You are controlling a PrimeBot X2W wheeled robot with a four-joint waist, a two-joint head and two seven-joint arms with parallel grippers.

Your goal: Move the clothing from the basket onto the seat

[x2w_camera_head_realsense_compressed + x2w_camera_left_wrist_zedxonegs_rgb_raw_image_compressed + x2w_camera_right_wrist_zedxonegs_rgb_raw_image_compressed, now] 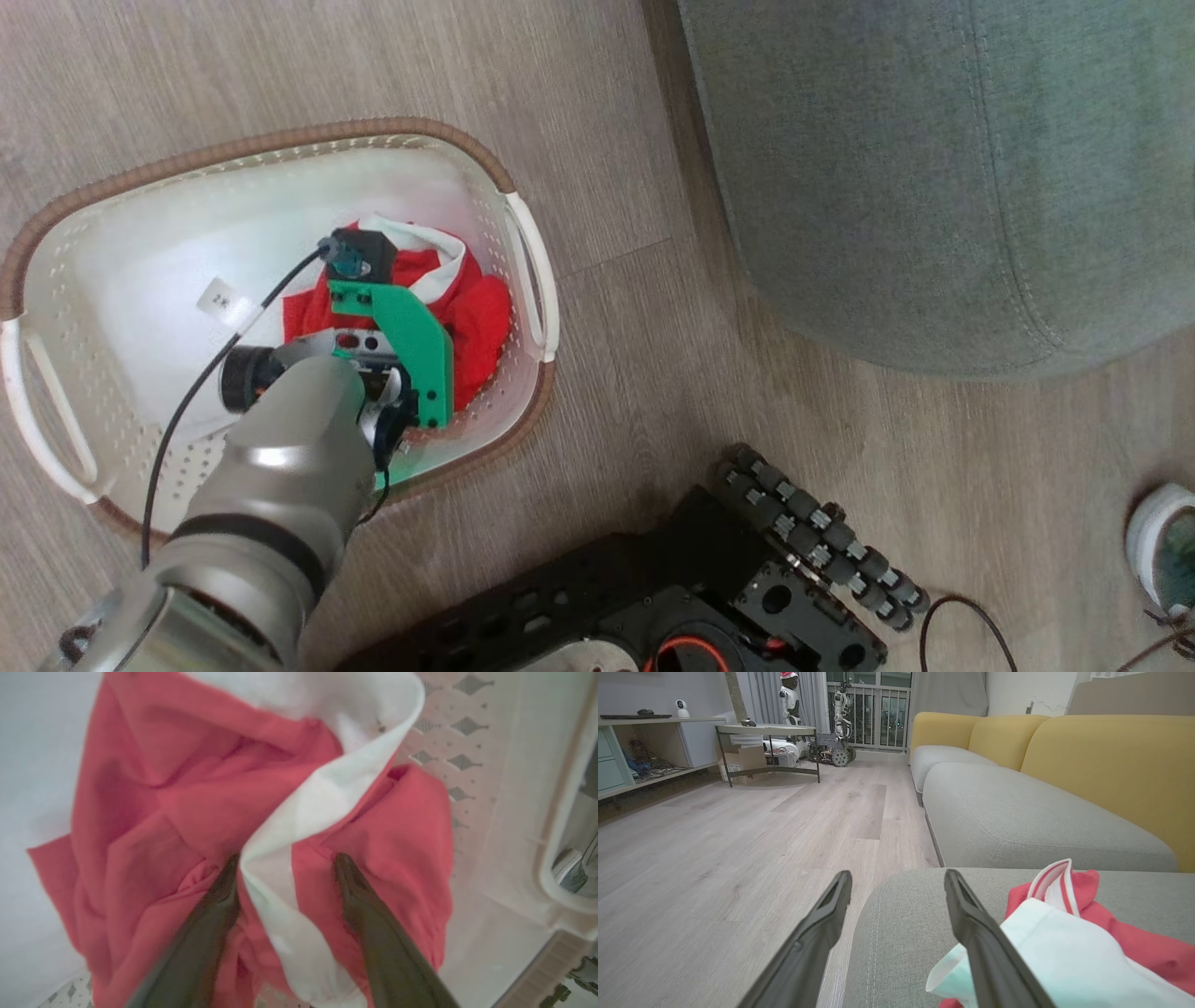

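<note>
Head view: the left forearm (pixel 280 439) reaches down into the white laundry basket (pixel 280 140). Below its green wrist bracket (pixel 411 345) lies the red garment (pixel 481 317), bunched at the basket end nearer the grey-green seat cushion (pixel 934 168), which stands well apart across the floor.

Left wrist view: the left gripper (pixel 287 858) is spread wide with nothing clamped. Its tips press on red cloth either side of a fold of white trim (pixel 317 798) that runs up between them. The grasp looks like the step in hand. It would go best if the tips sink a little deeper, so the closing jaws gather trim and red layers together, and then lift straight up clear of the perforated wall (pixel 467 765) to the fingers' right.

Right wrist view: the right gripper (pixel 897 873) is wide open and empty over the cushion's front edge. Another red-and-white garment (pixel 1087 924) lies on the cushion just right of its fingers.
</note>
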